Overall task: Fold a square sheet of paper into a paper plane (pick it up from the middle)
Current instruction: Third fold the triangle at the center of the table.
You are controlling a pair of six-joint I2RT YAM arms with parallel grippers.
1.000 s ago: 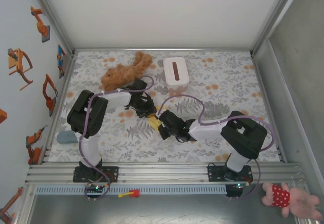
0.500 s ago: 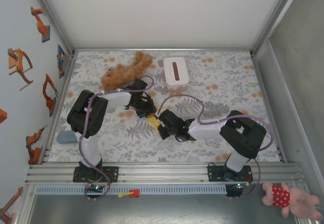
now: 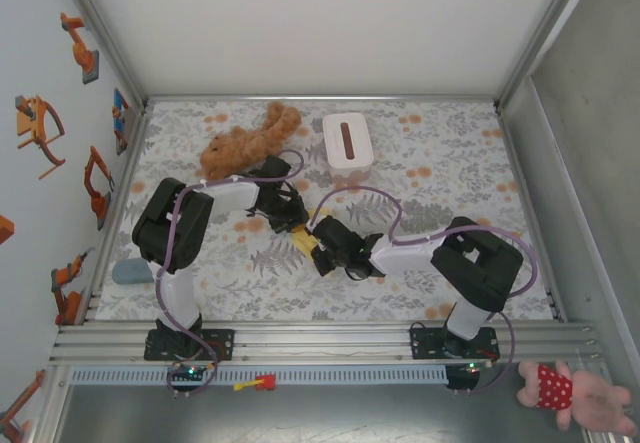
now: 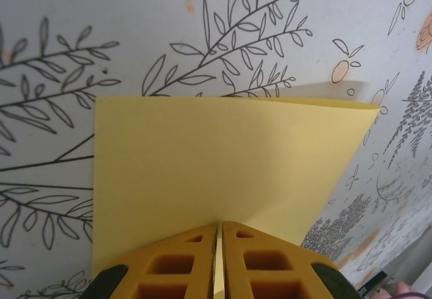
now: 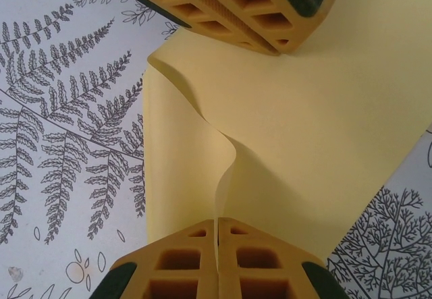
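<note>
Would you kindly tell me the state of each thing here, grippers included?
square sheet of paper, doubled over, edge buckled, pinched by both grippers.
left gripper, shut on the sheet.
right gripper, shut on the sheet.
white box, flat, slot facing up.
brown plush toy, lying flat, untouched.

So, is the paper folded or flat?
Folded, loosely: the paper lies doubled, its top layer's edge buckling where the right gripper pinches it.

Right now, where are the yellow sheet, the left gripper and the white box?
square sheet of paper (image 4: 223, 157), left wrist view, middle of its flat face.
left gripper (image 4: 219, 230), left wrist view, between its closed fingertips.
white box (image 3: 361, 149), top external view, white top beside the slot.
</note>
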